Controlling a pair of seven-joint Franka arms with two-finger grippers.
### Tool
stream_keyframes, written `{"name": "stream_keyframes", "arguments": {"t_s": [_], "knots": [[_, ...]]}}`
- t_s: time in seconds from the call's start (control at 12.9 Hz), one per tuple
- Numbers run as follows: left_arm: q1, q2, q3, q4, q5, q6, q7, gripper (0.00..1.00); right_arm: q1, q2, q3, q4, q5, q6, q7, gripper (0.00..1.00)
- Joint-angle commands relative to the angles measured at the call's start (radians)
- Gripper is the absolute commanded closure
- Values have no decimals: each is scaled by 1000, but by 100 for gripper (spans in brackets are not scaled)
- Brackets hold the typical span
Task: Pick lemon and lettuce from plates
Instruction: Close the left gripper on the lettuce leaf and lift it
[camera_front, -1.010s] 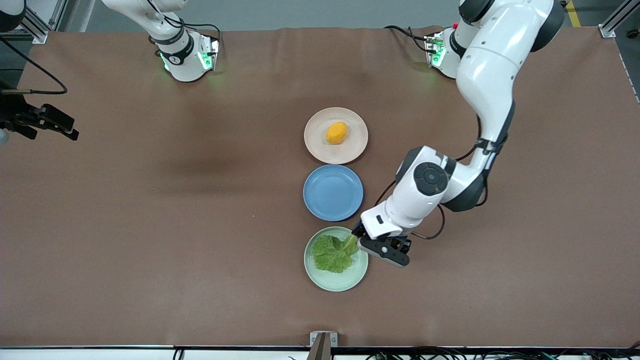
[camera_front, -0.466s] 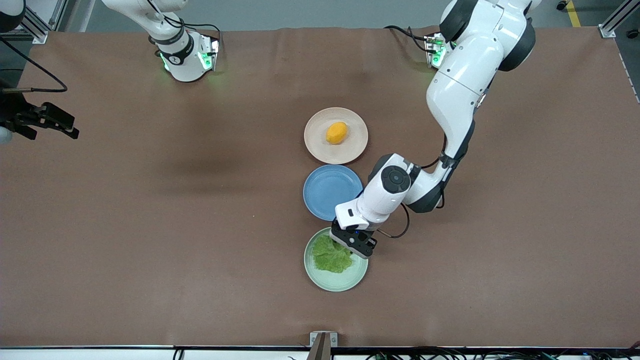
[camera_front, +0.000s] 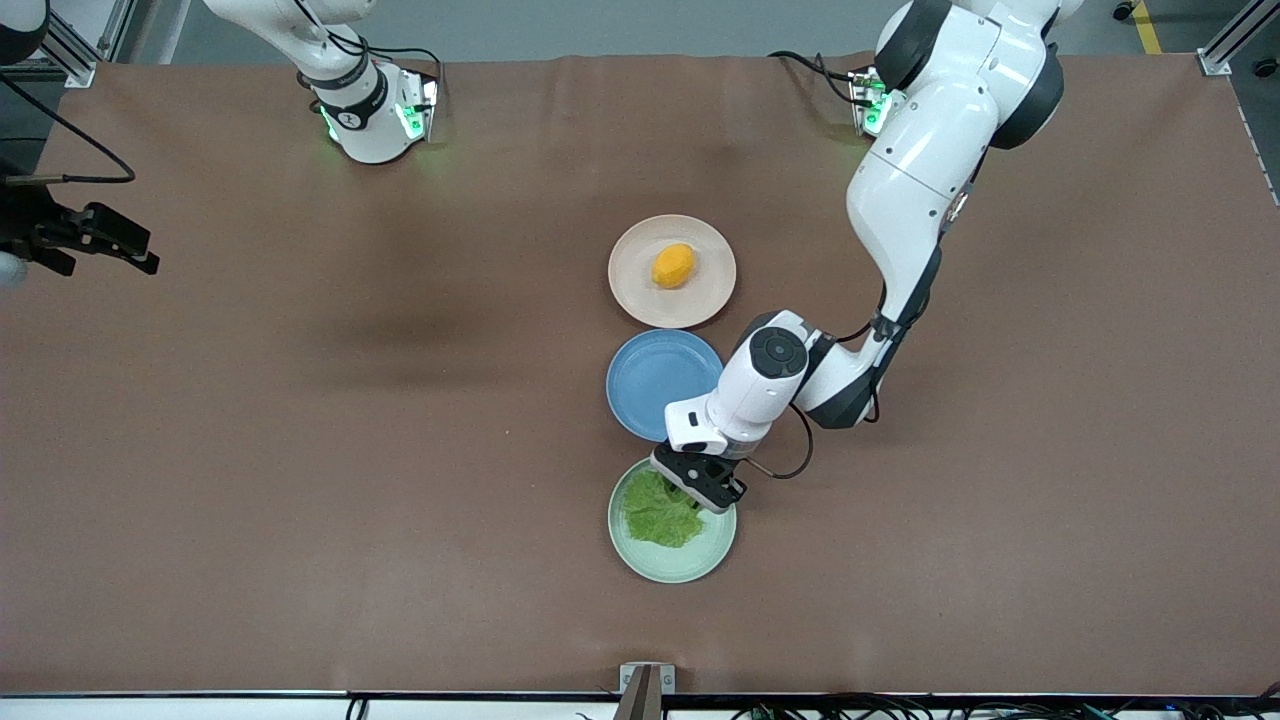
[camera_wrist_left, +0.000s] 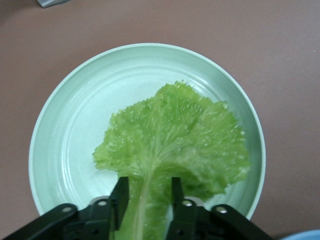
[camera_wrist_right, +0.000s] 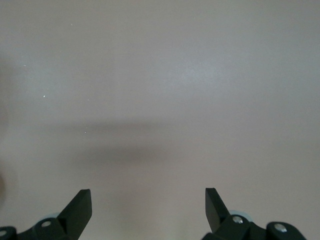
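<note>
Resting lettuce (camera_front: 660, 512) on mint plate (camera_front: 690, 562)

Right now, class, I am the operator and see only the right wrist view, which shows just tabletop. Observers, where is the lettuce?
Observer: The lettuce lies on the green plate, the plate nearest the front camera.
Operator: Is an arm at it?
Observer: The left gripper is down at its stem end.
Operator: My right gripper waits, open, over the table. And the lemon?
Observer: The lemon sits on the beige plate, farthest from that camera.
</note>
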Motion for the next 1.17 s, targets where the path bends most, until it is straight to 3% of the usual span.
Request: {"name": "stream_keyframes", "arguments": {"t_s": [0.0, 0.08, 0.23, 0.62, 0.85, 1.09], "knots": [[-5, 20, 7, 20, 28, 19, 3, 81, -8, 13, -2, 4, -4, -7, -11, 0], [-3, 18, 8, 20, 54, 28, 3, 90, -9, 23, -2, 5, -4, -4, -11, 0], [1, 12, 7, 20, 66, 33, 3, 98, -6, 41, -2, 30, -2, -4, -15, 0], [40, -93, -4, 20, 43, -9, -41, 100, 1, 128, 0, 54, -10, 26, -23, 0], [61, -230, -4, 20, -59, -272, -89, 100, 24, 158, 4, 59, -16, 13, 7, 0], [122, -380, -2, -58, -73, -452, -100, 100, 90, 156, 12, 56, 2, -32, 306, 0]]}}
